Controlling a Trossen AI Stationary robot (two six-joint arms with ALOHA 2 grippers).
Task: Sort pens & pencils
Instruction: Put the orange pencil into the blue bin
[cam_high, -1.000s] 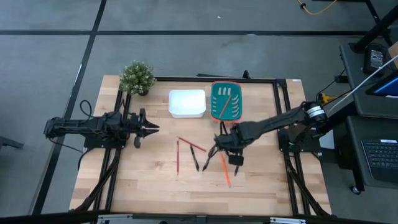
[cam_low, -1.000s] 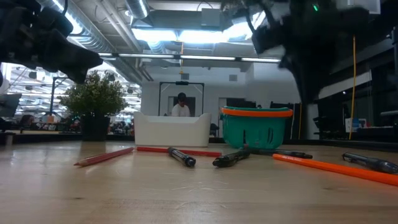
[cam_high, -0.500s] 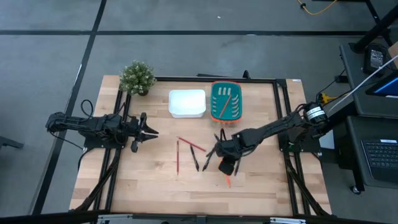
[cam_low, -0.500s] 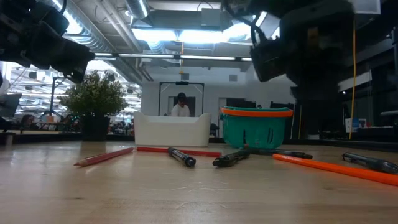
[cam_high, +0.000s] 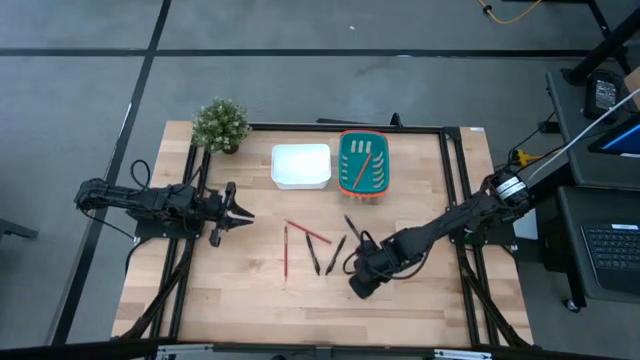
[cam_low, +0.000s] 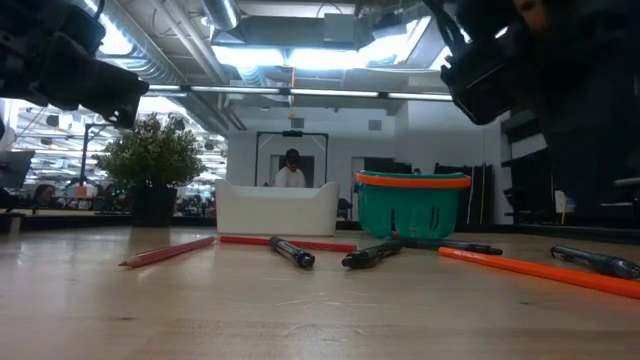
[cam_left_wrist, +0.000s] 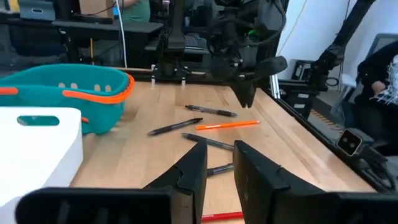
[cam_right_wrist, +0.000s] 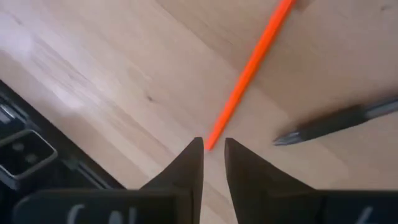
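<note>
Right gripper (cam_right_wrist: 212, 149) had swung nearer, over the thin orange pencil (cam_right_wrist: 249, 68) lying on the wooden counter (cam_right_wrist: 112, 74), jaws slightly apart, empty; left gripper (cam_high: 238, 210) waited left, jaws slightly apart.

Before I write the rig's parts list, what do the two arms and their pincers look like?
Both arms are dark, slim and jointed. The left pincer and the right pincer each have two flat black fingers tapering to tips. The right arm bears a pale band near its base, where a light cable runs off.
</note>
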